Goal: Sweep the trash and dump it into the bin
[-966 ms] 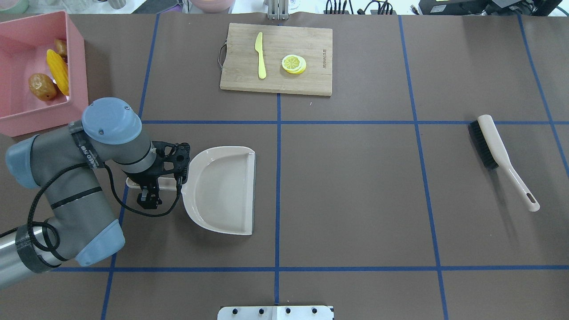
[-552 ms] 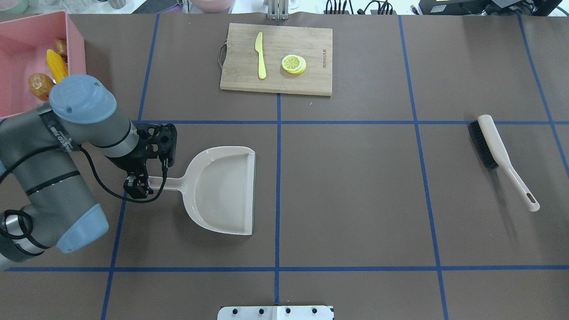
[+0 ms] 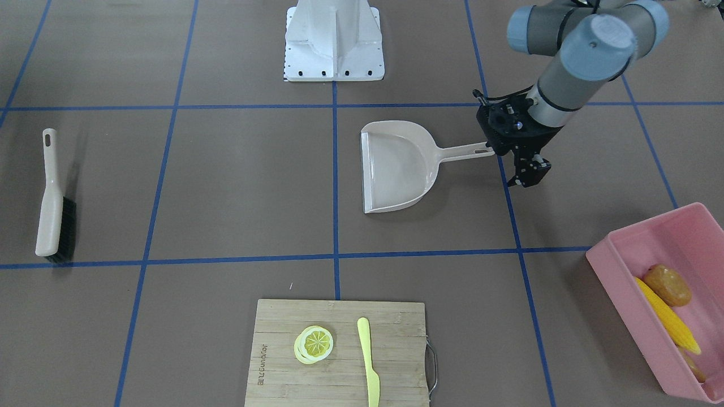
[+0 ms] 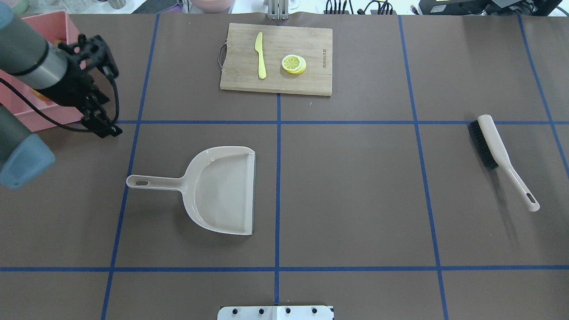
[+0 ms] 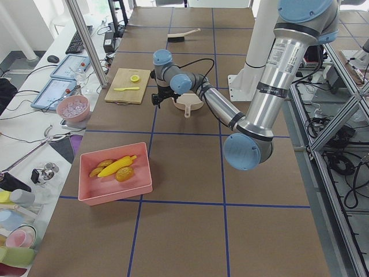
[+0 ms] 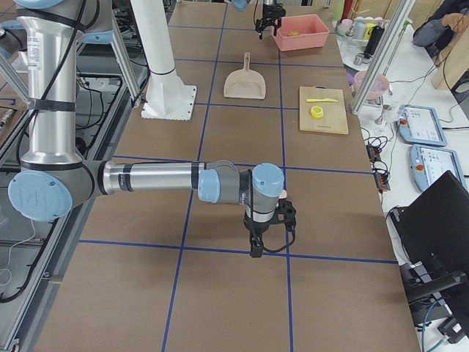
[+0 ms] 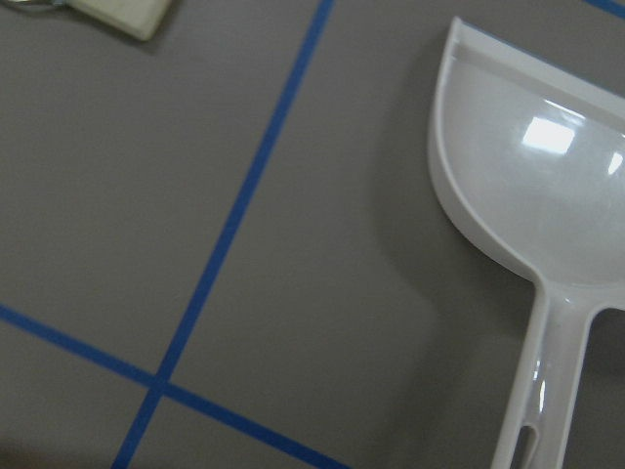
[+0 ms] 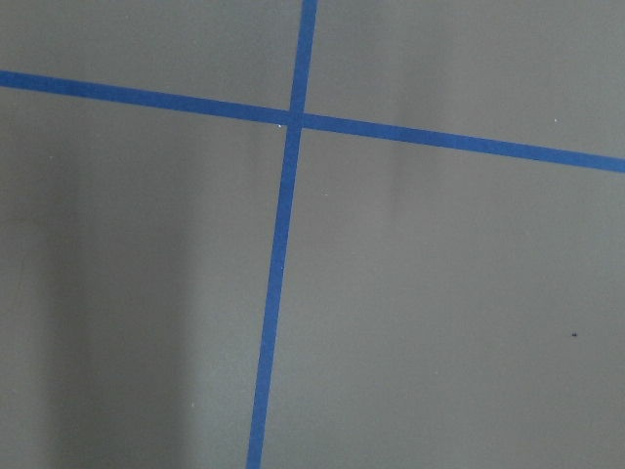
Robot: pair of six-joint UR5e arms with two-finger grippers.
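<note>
The pink bin [image 3: 624,305] stands at the table's left end and also shows in the overhead view [image 4: 49,18]. In it lie the yellow corn cob [image 3: 668,320], the brown-orange potato [image 3: 668,284] and the ginger root [image 3: 693,365]. My left gripper [image 4: 106,129] hangs empty above the table beside the bin, its jaws apart [image 3: 529,175]. My right gripper [image 6: 256,248] shows only in the exterior right view, well above bare table. I cannot tell whether it is open.
The beige dustpan [image 4: 222,191] lies empty on the table, handle toward my left arm. A brush [image 4: 493,142] lies at the right. A cutting board [image 4: 275,58] with a pale yellow knife [image 4: 260,55] and lemon slices [image 4: 294,63] sits at the far middle.
My left gripper has let go of the dustpan handle and moved up and away toward the bin. The dustpan stays where it was.
</note>
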